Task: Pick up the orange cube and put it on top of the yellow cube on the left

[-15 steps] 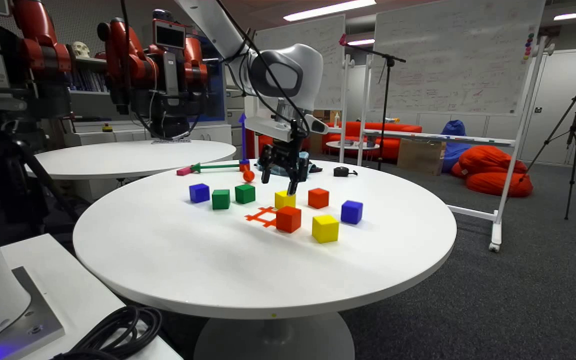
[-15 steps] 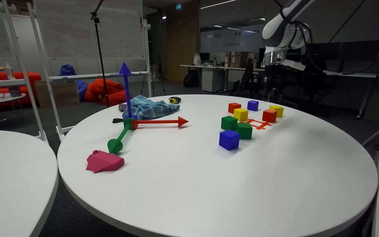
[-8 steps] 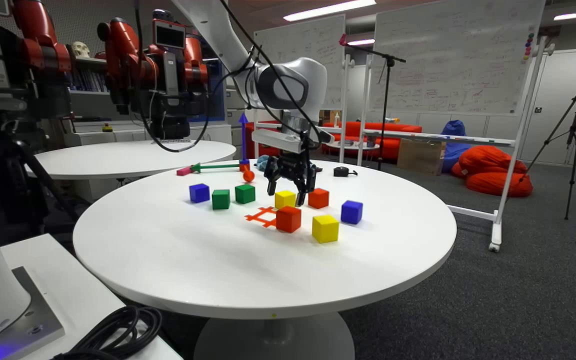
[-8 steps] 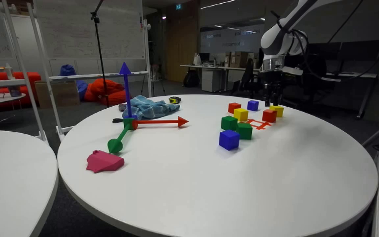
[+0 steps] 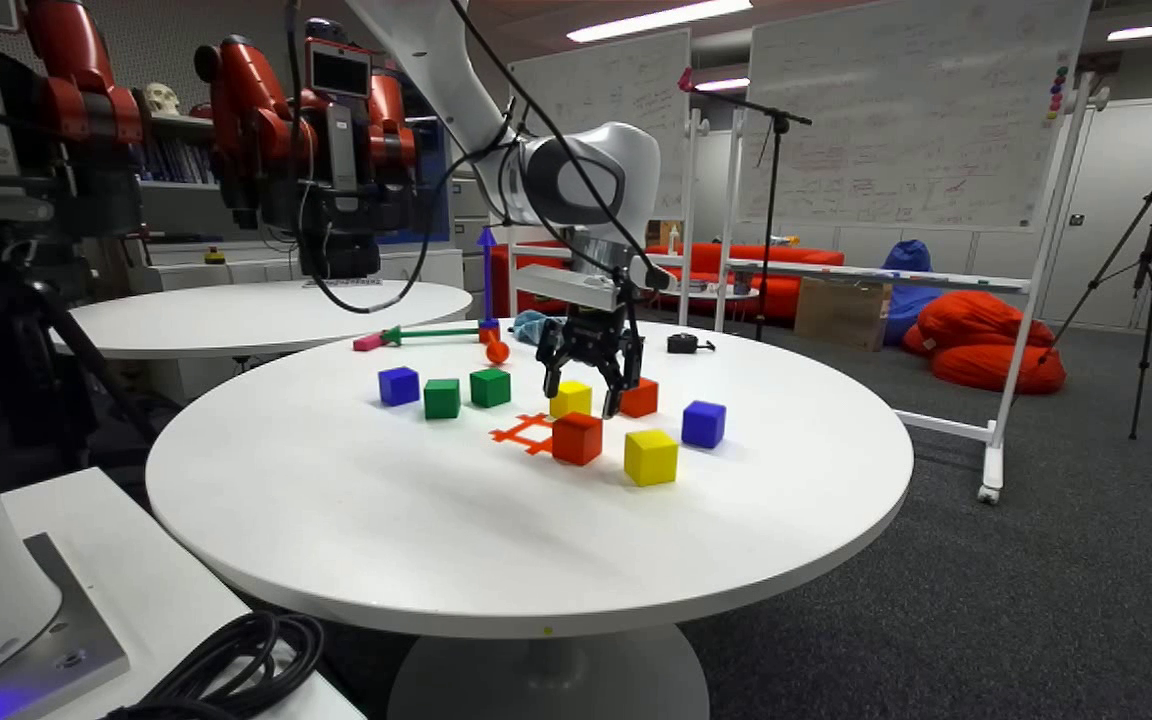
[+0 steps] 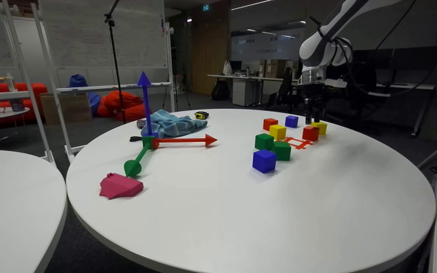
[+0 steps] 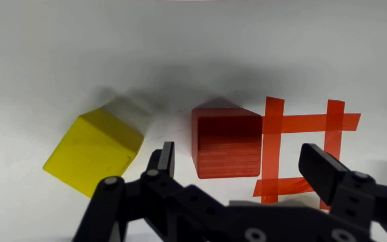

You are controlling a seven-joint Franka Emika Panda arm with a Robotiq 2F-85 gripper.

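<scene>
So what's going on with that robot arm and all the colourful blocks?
The robot arm looks ready to grab an orange cube. Its open gripper hovers above it, but nothing is held yet: the cube sits on the table, beside a flat orange frame. A yellow cube sits close by, and a second yellow cube farther off. The orange one should go on top of one of them; I can't tell which.

Only getting part of the gripper (image 7: 237, 158), chopped at the wrist view's bottom edge. Can't fully see the yellow cube (image 6: 321, 128) behind the orange cube (image 6: 310, 133) either, right side of an exterior view.
</scene>
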